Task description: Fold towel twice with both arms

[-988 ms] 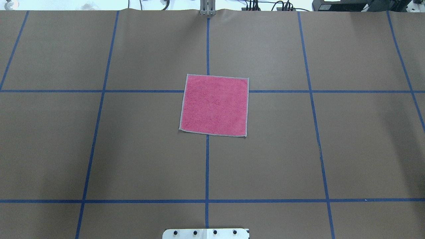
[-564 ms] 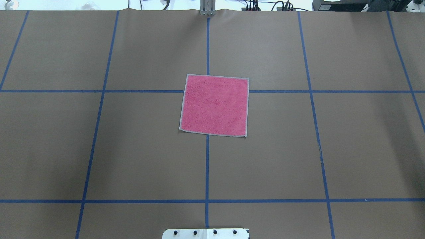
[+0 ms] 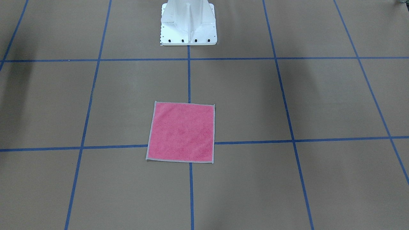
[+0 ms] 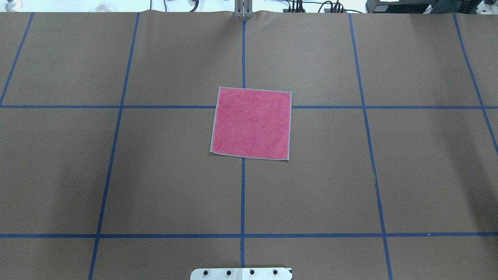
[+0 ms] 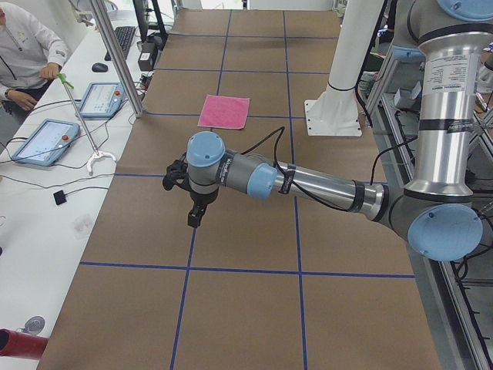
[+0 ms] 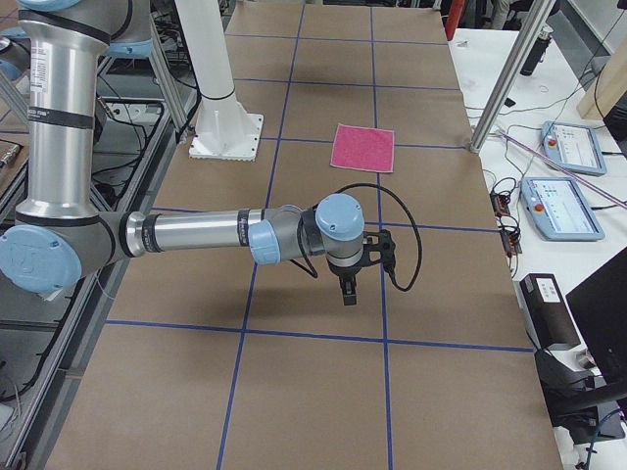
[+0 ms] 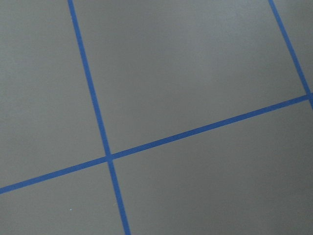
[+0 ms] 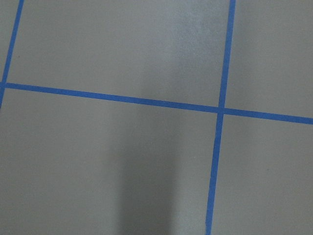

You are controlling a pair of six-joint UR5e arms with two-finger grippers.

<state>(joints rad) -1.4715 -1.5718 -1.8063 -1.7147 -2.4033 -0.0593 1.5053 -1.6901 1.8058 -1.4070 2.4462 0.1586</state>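
Towel: the towel (image 4: pixel 251 123) lies flat and unfolded, pink face up, with light grey edging on all four sides. It sits over a crossing of the blue tape lines (image 4: pixel 242 194) near the middle of the brown table (image 4: pixel 163 175).
Front view: the towel (image 3: pixel 181 132) lies out in front of the white bolted pedestal (image 3: pixel 188 25), well apart from it.
Left arm: only the left side view shows the left arm (image 5: pixel 308 181). It stretches high above the table, and the left gripper (image 5: pixel 193 220) points down, well apart from the towel (image 5: pixel 224 112).
Right arm: only the right side view shows the right arm (image 6: pixel 196 235). It is posed much the same, and the right gripper (image 6: pixel 348 294) points down, well short of the towel (image 6: pixel 362 148).
Fingers: both grippers are small and dark in the side views, and I cannot tell whether either is spread or closed. Neither appears to touch any cloth.
Wrist views: each shows only brown table surface and two tape crossings (image 7: pixel 108 157) (image 8: pixel 220 109).
Surroundings: the left side view shows a person's white sleeve (image 5: pixel 23 46) and a tablet-like pendant (image 5: pixel 42 141) on a white bench beside the table.
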